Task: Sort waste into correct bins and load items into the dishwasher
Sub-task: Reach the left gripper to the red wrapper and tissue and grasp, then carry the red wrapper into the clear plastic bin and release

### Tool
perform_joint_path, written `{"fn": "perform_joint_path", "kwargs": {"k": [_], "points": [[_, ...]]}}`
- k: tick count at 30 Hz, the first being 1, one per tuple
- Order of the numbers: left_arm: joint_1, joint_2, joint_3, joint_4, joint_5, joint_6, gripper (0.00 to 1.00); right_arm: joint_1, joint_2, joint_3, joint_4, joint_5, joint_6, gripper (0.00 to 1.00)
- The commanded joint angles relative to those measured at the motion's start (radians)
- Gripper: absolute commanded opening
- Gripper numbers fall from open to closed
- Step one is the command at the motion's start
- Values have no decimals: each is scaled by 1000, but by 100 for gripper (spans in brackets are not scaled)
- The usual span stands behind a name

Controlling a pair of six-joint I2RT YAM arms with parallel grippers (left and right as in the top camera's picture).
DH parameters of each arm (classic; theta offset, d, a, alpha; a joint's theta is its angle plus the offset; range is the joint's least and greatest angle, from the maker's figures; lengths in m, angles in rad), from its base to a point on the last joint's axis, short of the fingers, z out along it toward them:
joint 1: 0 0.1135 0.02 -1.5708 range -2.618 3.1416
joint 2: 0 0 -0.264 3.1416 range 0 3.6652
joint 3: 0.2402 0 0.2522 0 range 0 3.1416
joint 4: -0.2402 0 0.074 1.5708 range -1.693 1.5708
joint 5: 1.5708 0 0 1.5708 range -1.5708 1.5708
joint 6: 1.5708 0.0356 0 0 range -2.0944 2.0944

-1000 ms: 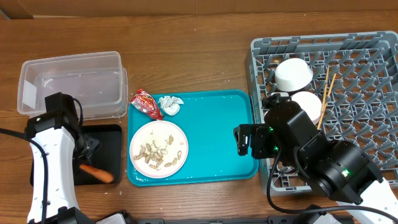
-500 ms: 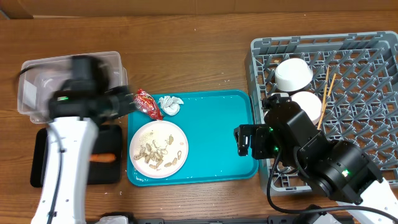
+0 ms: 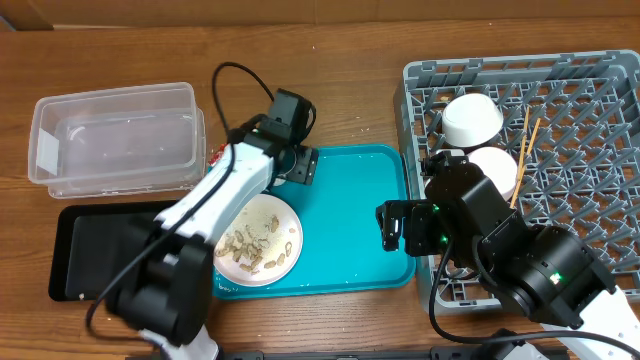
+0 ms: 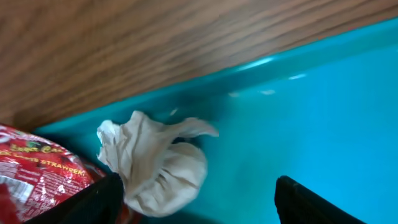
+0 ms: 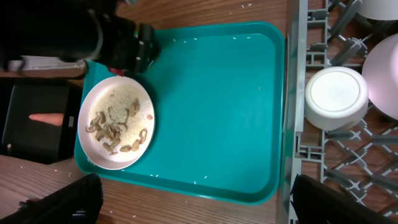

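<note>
My left gripper (image 3: 292, 165) is open and low over the back left corner of the teal tray (image 3: 360, 215). In the left wrist view the crumpled white tissue (image 4: 158, 165) lies between its fingers (image 4: 199, 205), close to the left finger. The red wrapper (image 4: 37, 171) lies just left of the tissue. The white plate (image 3: 285, 225) with beige food scraps (image 3: 250, 248) sits on the teal tray. The orange carrot (image 5: 46, 118) lies in the black tray (image 3: 85, 250). My right gripper (image 3: 392, 226) is open and empty over the teal tray's right edge.
The clear tub (image 3: 115, 135) stands behind the black tray at the left. The grey dish rack (image 3: 600, 70) at the right holds two white bowls (image 3: 472, 118) (image 3: 497, 168) and chopsticks (image 3: 524, 150). My left arm lies across the black tray and the plate's left side.
My left arm has swung from the black tray, where the carrot stays, right and back to the teal tray's corner over the tissue. The right arm has not moved.
</note>
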Motion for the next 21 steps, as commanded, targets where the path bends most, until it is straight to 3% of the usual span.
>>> {"fn": "perform_joint_path", "kwargs": {"k": [1, 3, 5, 8, 11, 17, 21], "points": [[2, 71, -5, -7, -107, -27, 80, 1, -8, 17, -5, 2, -2, 100], [2, 97, -5, -10, -105, -27, 72, 1, -8, 16, -13, 2, -2, 100], [2, 105, -5, -17, -90, -27, 57, 1, -8, 16, -16, 2, -2, 100], [1, 87, 6, -40, -80, -26, 26, 1, -8, 16, -16, 2, -2, 100], [1, 48, 48, -79, -80, -27, 10, 1, -8, 16, -16, 3, -3, 100], [30, -81, 200, -217, -129, -82, 7, 1, -8, 16, -27, 3, -3, 100], [129, -150, 237, -251, -193, -119, 9, 1, -8, 16, -30, 2, -2, 100]]}}
